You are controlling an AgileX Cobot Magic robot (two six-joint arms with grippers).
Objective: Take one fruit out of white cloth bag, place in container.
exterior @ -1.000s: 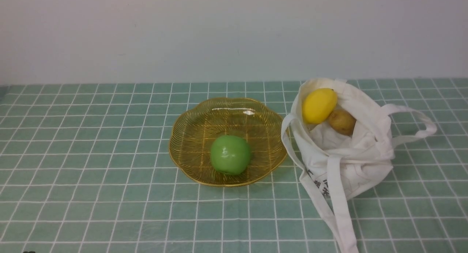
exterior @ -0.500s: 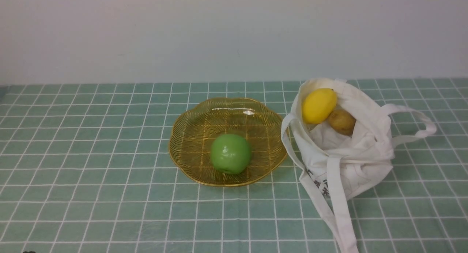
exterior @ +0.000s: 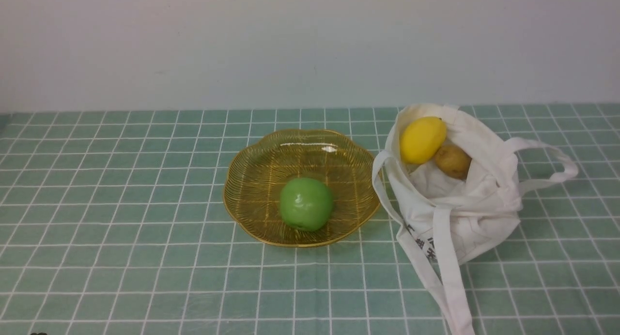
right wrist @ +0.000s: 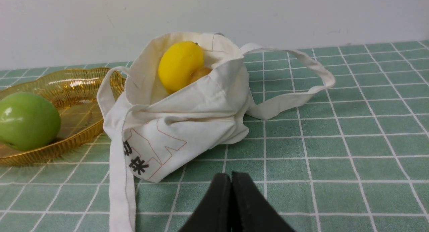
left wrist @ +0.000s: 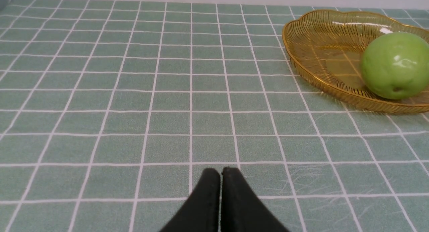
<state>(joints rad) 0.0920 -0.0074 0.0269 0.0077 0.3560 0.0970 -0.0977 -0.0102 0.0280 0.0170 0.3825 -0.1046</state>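
Front view: apple [exterior: 306,204] position unchanged

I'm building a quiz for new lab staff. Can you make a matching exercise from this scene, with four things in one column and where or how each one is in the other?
Column A
1. green apple
2. lemon
3. left end effector
4. white cloth bag

Column B
a. shut, holding nothing
b. lying in the amber dish
c. slumped on the green checked cloth
d. inside the bag's open mouth

Pairs: 1-b, 2-d, 3-a, 4-c
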